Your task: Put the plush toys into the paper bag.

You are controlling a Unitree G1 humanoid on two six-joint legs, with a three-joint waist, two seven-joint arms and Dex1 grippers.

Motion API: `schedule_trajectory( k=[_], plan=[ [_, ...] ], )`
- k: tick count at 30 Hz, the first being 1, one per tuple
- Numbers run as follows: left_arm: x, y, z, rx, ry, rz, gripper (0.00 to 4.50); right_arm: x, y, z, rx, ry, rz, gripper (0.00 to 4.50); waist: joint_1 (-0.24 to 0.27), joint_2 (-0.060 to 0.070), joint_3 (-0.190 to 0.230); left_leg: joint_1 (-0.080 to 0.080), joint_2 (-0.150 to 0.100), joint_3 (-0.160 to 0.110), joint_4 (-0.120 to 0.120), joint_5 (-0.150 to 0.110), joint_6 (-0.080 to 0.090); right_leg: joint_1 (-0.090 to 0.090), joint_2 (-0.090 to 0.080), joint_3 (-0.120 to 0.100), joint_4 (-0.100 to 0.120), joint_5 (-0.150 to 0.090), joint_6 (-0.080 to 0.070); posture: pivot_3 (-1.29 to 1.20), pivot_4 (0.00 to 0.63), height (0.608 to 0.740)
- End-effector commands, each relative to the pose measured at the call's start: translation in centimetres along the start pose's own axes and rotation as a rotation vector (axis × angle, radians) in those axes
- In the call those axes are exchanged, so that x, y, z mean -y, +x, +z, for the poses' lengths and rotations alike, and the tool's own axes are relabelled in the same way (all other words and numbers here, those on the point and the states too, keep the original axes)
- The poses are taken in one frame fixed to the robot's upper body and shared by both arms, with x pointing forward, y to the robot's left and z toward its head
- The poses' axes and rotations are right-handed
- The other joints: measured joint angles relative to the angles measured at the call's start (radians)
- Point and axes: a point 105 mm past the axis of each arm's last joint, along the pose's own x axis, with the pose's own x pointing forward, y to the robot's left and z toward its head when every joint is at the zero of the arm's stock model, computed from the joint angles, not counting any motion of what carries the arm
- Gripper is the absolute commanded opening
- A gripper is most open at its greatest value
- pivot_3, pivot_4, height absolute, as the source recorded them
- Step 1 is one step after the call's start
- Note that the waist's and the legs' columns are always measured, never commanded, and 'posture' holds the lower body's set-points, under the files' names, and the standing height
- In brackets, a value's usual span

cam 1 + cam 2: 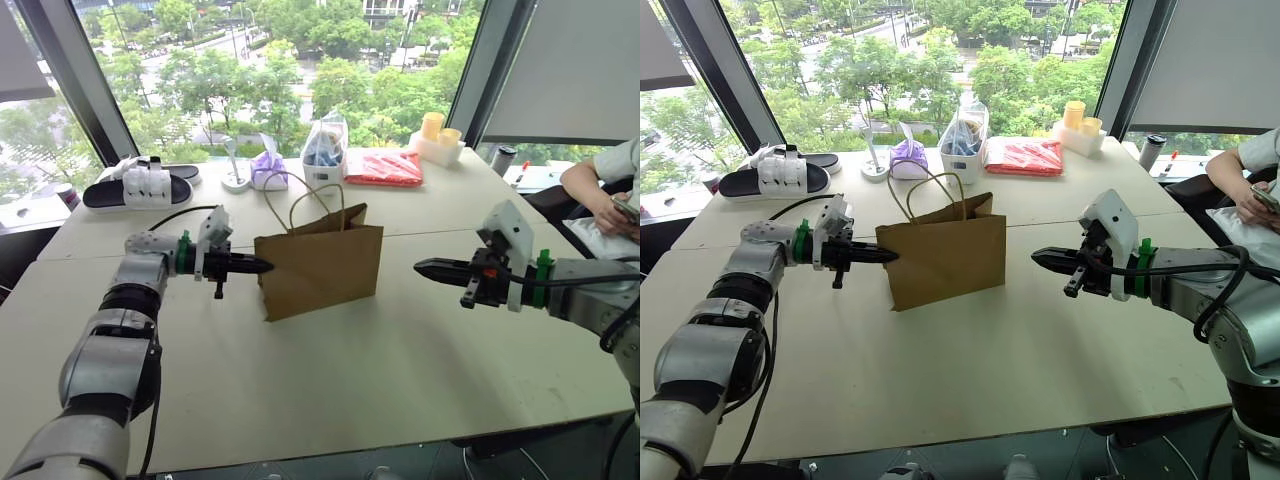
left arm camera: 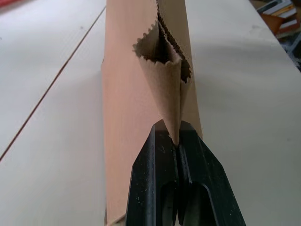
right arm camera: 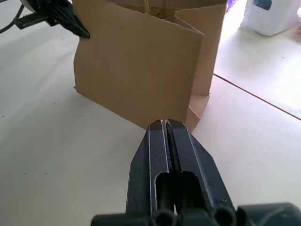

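My left claw [image 1: 262,265] pinches the paper bag [image 1: 320,268] by its side edge; my right claw [image 1: 420,267], closed and empty, hovers well apart from the bag.

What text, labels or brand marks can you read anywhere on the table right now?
None can be read.
The paper bag is plain brown, with no print on the sides that show.
The clear plastic bag and the red packet may carry print, but it is too small to read.
The black and white sandal shows no legible brand.
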Motion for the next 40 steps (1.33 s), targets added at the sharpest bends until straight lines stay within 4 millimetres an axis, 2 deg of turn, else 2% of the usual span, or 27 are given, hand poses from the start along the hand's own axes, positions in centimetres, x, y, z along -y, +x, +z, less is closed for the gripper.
schedule_trajectory(
  k=[1,10,13,20,24,27,32,36,40],
  plan=[
    [-0.5,-1.0,0.4,-0.059,0.051,0.023,0.02,-0.5,-0.1,1.0,0.043,-0.037,0.010,0.00,0.001,0.000,0.000,0.000,0.000,0.000,0.000,0.000,0.000,0.000,0.000,0.000,0.000,0.000,0.000,0.00,0.150,0.740],
    [-0.9,-1.3,0.1,-0.060,0.045,0.065,0.02,-0.7,0.2,0.8,0.047,-0.033,0.016,0.00,0.000,0.000,0.000,0.000,0.000,0.000,0.000,0.000,0.000,0.000,0.000,0.000,0.000,0.000,0.000,0.00,0.150,0.740],
    [-1.1,-1.3,0.6,-0.038,0.055,0.073,0.81,-0.7,0.3,0.7,0.046,-0.032,0.018,0.00,0.000,0.000,0.000,0.000,0.000,0.000,0.000,0.000,0.000,0.000,0.000,0.000,0.001,0.000,0.000,0.00,0.150,0.740],
    [-1.1,-1.8,2.1,0.005,0.084,0.065,4.36,-0.8,0.5,0.7,0.046,-0.034,0.028,0.00,0.000,0.000,0.000,0.000,0.000,0.000,0.001,0.000,0.000,0.000,0.000,0.000,0.001,0.000,0.000,0.00,0.150,0.740],
    [-0.8,-3.5,1.8,-0.022,0.110,0.104,4.47,-1.2,0.5,0.5,0.043,-0.033,0.033,0.00,-0.003,0.000,0.000,0.000,0.000,0.000,0.001,0.000,0.000,0.000,0.000,0.000,0.001,0.000,0.000,0.00,0.150,0.740],
    [0.4,-5.8,1.7,-0.021,0.074,0.138,4.47,-1.2,0.7,-0.4,0.027,-0.011,0.038,0.00,-0.013,0.000,0.000,0.001,0.001,0.000,0.000,-0.001,0.001,-0.001,0.000,0.000,0.002,0.000,0.000,0.00,0.150,0.740],
    [3.0,-8.0,2.3,-0.025,0.049,0.171,4.47,-1.0,0.5,-0.5,0.023,-0.010,0.045,0.00,-0.017,0.000,0.000,0.000,0.001,0.000,0.000,-0.001,0.001,-0.002,0.000,0.000,0.004,0.000,0.000,0.00,0.150,0.740],
    [4.8,-8.5,3.6,0.015,0.035,0.226,4.47,-0.4,0.2,0.0,0.019,-0.026,0.048,0.00,-0.003,0.000,0.000,0.000,0.002,0.000,0.001,-0.001,0.001,-0.001,0.000,0.001,0.004,0.000,0.000,0.00,0.150,0.740],
    [6.6,-7.5,4.4,0.058,0.015,0.248,4.47,-0.1,0.2,0.8,0.022,-0.063,0.060,0.00,0.001,0.000,0.000,0.000,0.002,0.000,0.002,-0.001,0.001,-0.001,0.000,0.001,0.003,0.000,0.000,0.00,0.150,0.740]
  ],
)
